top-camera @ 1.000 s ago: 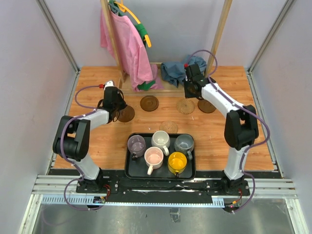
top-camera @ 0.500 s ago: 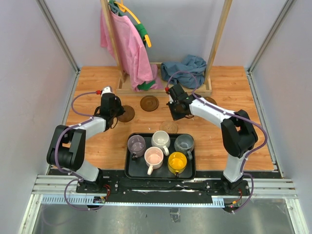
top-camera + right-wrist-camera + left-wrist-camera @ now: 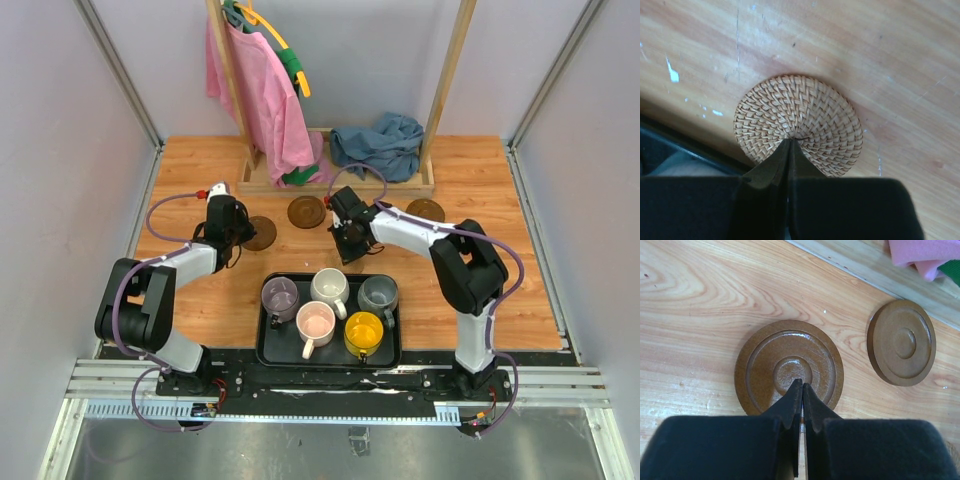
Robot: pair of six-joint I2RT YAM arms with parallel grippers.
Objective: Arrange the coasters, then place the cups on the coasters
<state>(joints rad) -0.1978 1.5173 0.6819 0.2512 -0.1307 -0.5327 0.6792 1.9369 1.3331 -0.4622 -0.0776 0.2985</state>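
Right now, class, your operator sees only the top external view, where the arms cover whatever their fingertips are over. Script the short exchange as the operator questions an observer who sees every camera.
Operator: What lies under the right gripper?
Observer: A tan woven coaster. The gripper is shut, with its tips over the coaster's centre.
Operator: And are the left jaws open?
Observer: No. The left gripper is shut too, with its tips over the middle of a dark wooden coaster that has raised rings.
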